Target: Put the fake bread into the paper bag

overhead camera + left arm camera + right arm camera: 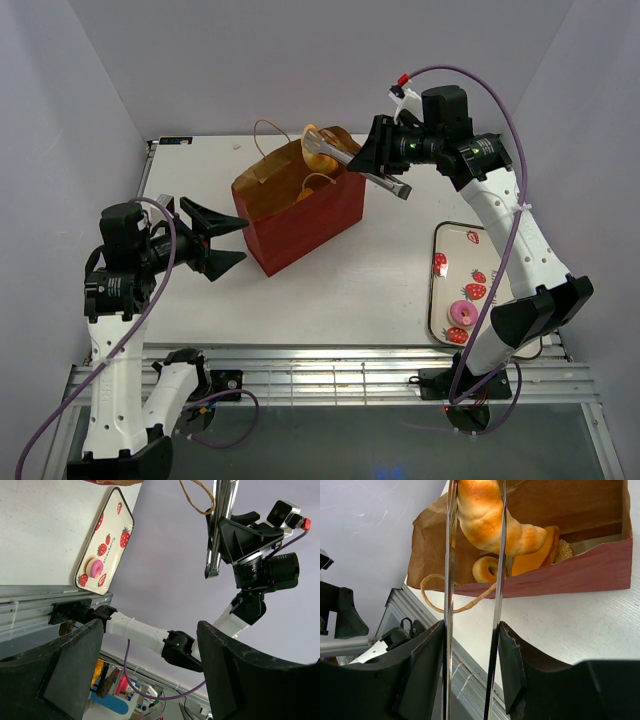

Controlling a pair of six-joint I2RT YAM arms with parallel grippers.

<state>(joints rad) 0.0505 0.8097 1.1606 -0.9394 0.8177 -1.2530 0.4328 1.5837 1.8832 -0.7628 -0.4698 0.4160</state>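
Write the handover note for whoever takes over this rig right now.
Left gripper: open, empty, beside the bag.
Right gripper: shut on the tongs, which pinch a croissant at the bag's mouth.
Done: some bread lies inside the bag.
Left: drop the croissant in, then fetch the doughnut from the tray.

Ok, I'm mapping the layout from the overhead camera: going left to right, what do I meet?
The left pincer, open → paper bag → right pincer, shut on the tongs → strawberry tray, with the pink doughnut on it.
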